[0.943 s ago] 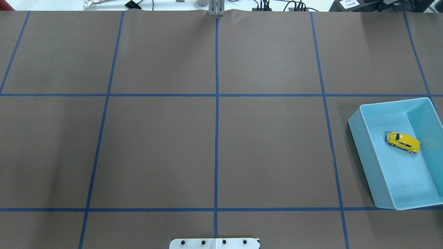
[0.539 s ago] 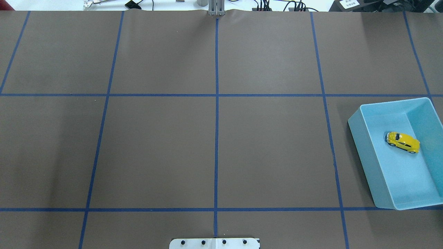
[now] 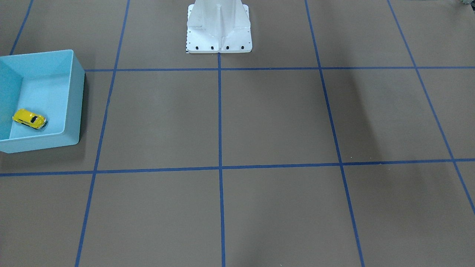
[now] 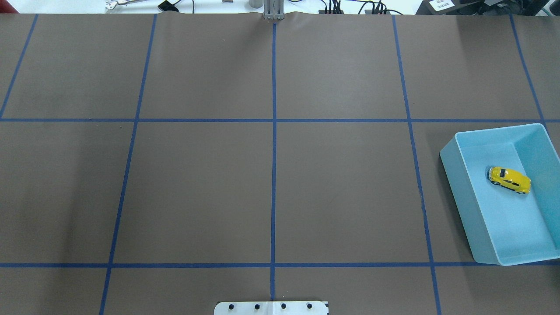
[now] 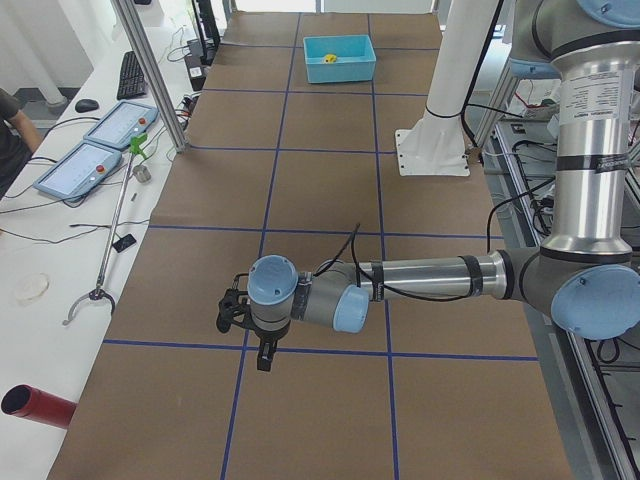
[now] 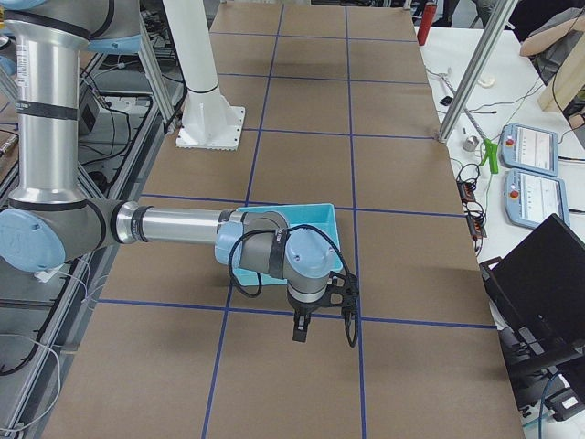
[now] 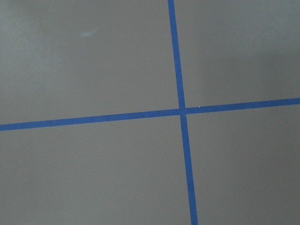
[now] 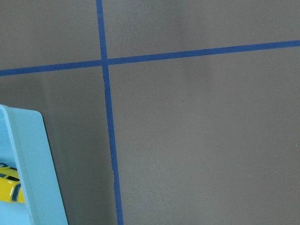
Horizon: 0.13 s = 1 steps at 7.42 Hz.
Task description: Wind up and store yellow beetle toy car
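The yellow beetle toy car [image 4: 509,180] stands on its wheels inside the light blue bin [image 4: 459,205] at the table's right edge. It also shows in the front view [image 3: 29,118], inside the bin [image 3: 72,107], and small in the left side view [image 5: 331,58]. The right wrist view shows the bin's corner [image 8: 35,164] and a sliver of the car [image 8: 8,187]. My right gripper [image 6: 324,331] hangs over the mat just past the bin [image 6: 311,219]; I cannot tell if it is open. My left gripper [image 5: 250,335] hangs over bare mat far from the bin; I cannot tell its state.
The white robot base [image 3: 219,29] stands at the table's robot-side edge. Brown mat with a blue tape grid [image 4: 274,175] covers the table. A side bench holds tablets [image 5: 100,150], a grabber tool and a red cylinder [image 5: 35,405]. A laptop [image 6: 548,274] sits beside the table.
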{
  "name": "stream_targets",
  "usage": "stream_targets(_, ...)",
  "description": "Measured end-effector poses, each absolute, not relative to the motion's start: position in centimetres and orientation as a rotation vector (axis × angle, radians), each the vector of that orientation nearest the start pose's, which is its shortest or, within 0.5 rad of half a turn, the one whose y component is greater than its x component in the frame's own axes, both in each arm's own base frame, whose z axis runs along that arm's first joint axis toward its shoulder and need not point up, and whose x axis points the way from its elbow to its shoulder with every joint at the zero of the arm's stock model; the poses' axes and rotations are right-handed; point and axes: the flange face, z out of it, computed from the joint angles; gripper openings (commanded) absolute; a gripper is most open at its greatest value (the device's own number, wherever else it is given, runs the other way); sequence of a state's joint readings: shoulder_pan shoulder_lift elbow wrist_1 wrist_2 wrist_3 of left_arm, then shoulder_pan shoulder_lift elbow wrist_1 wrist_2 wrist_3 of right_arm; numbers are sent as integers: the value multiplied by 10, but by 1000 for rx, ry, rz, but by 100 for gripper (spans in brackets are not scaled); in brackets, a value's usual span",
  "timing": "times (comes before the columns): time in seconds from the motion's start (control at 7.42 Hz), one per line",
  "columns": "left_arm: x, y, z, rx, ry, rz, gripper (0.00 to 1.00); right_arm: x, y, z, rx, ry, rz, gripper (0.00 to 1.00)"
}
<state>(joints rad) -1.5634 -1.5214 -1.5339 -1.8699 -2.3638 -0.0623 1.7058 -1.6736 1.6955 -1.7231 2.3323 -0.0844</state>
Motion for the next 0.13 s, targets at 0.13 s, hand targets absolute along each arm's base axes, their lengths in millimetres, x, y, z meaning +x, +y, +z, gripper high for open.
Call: stream_targets(0.13, -59, -483, 667, 175, 797, 33, 100, 123, -425, 661, -40, -770, 98, 100)
